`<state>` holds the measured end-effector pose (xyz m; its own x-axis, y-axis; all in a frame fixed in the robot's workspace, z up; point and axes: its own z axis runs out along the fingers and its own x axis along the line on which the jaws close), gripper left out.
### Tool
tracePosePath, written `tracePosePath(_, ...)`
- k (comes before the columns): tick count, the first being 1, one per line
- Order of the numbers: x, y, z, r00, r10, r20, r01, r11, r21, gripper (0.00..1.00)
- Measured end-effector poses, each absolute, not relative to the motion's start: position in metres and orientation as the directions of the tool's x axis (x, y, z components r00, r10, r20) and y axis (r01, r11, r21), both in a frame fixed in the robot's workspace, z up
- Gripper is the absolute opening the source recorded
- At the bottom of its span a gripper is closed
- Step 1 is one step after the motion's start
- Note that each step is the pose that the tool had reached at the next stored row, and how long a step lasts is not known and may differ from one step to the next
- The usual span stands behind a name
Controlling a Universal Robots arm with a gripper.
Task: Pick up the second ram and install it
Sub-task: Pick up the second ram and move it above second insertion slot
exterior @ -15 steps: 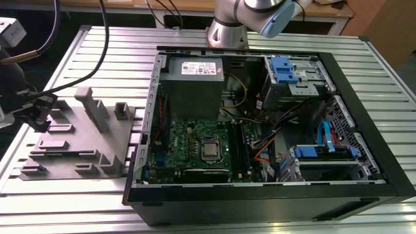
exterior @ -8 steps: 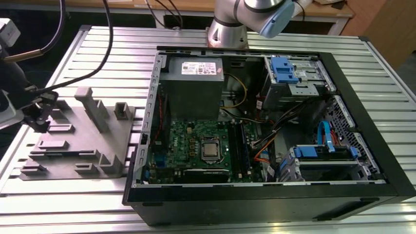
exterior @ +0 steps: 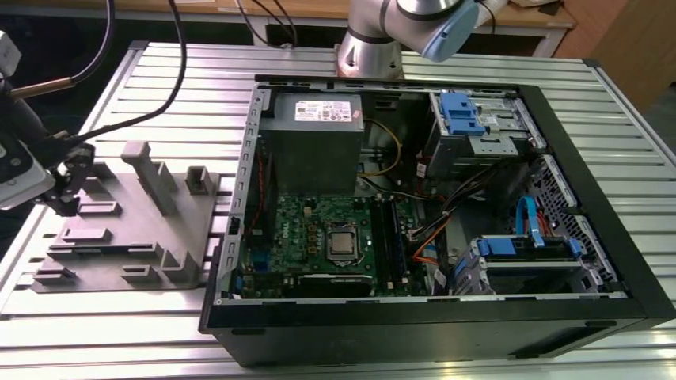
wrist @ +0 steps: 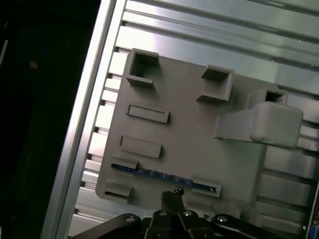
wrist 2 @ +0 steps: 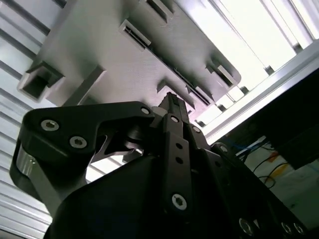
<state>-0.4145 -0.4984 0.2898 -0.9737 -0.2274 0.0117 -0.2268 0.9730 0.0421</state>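
While the second ram (wrist: pixel 149 174) sits in a slot of the grey holder (wrist: pixel 189 134) on the tabletop (exterior: pixel 158 79), your claw (wrist: pixel 172 193) hangs close over it, pressed together and empty, so pickup and fitting into the open computer (exterior: pixel 423 332) both remain.

The gripper (exterior: pixel 66 202) is pictured over the grey holder plate (exterior: pixel 127 229), at the plate's edge on the exterior view's left. Its dark fingers (wrist: pixel 173 196) are drawn together, nothing held, and aimed at the plate. The arm's silver base column (exterior: pixel 370 47) is seen well apart from the plate, at the exterior view's top middle.
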Motion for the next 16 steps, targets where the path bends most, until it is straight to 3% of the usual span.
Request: tracePosePath(16,-0.4145,-0.4984,0.2881,-0.867,-0.498,0.012,-0.497,0.867,0.042,0.07)
